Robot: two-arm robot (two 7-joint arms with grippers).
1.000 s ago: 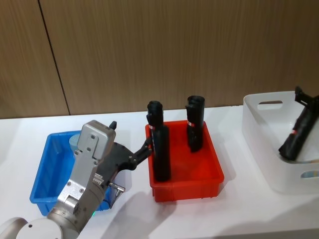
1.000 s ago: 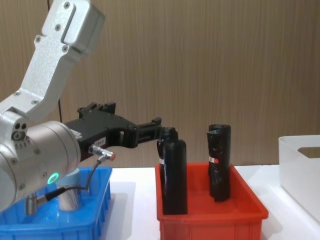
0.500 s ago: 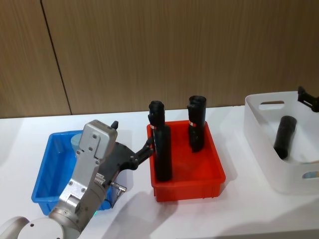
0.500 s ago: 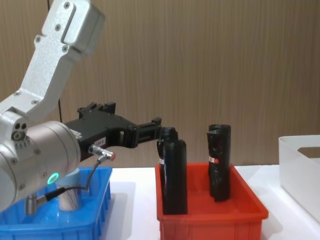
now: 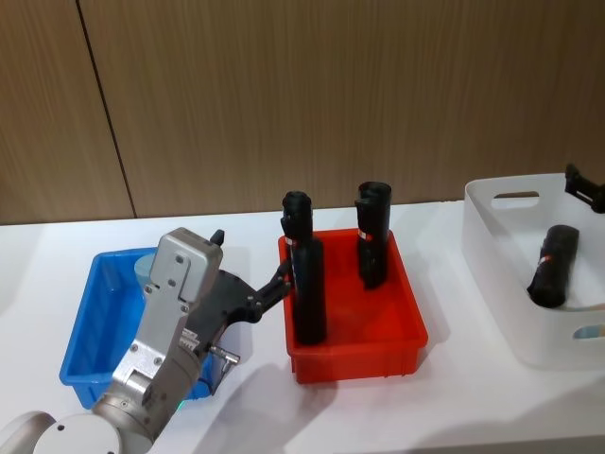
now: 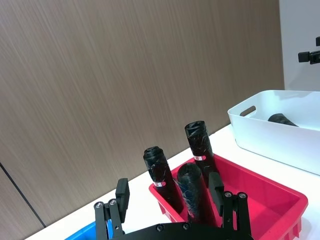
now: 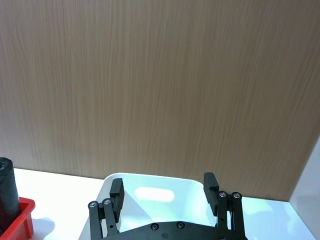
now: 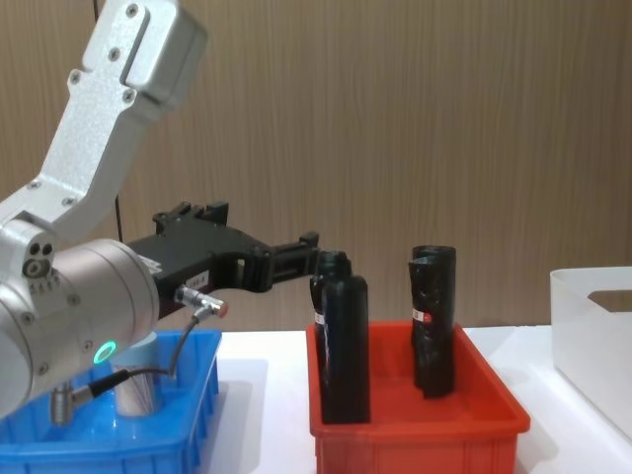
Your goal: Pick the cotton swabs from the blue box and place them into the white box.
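Since a second ago, the black bottle has left the right gripper and now lies on its side in the white box. At far left, the blue box holds one tub of cotton swabs, partly hidden behind the left arm. The left gripper hovers above the gap between the blue box and the red bin, jaws spread wide and empty, the tub well behind them. The right gripper, also wide open and empty, hangs above the white box's far rim.
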